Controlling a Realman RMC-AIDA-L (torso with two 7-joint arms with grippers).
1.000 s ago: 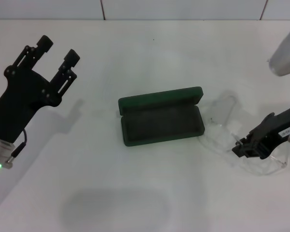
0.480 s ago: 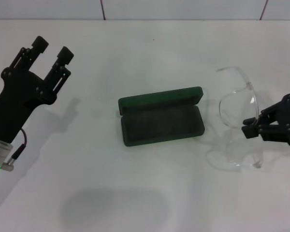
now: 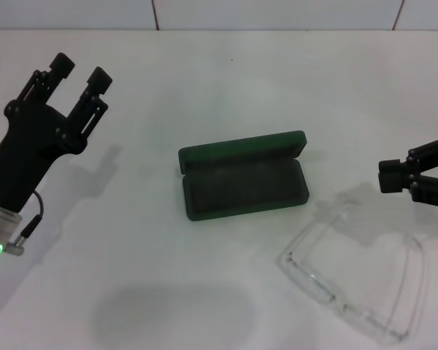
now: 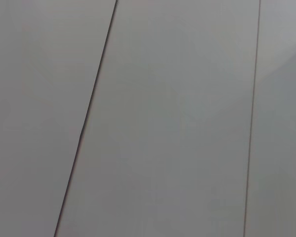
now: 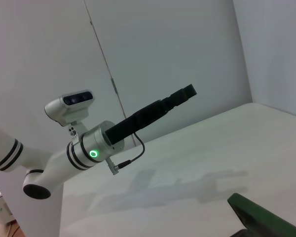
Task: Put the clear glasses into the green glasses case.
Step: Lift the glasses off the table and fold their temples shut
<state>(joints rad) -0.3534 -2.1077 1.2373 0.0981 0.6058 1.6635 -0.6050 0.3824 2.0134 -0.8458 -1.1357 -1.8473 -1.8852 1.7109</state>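
The green glasses case [image 3: 244, 188] lies open in the middle of the white table, lid folded back on its far side, with nothing in its dark lining. The clear glasses [image 3: 359, 283] lie flat on the table to the front right of the case, free of both grippers. My right gripper [image 3: 389, 176] hovers at the right edge, above and behind the glasses, its fingertips slightly apart and holding nothing. My left gripper [image 3: 79, 71] is raised at the far left, open and empty. In the right wrist view a corner of the case [image 5: 266, 219] shows, with the left gripper [image 5: 185, 92] farther off.
The white table [image 3: 226, 87] runs back to a tiled wall. The left wrist view shows only wall panels [image 4: 177, 118]. A soft shadow [image 3: 175, 317] lies on the table near its front edge.
The glasses, held up in the right gripper earlier, have come out of it and now lie on the table nearer the front. The right gripper has drawn back to the right.
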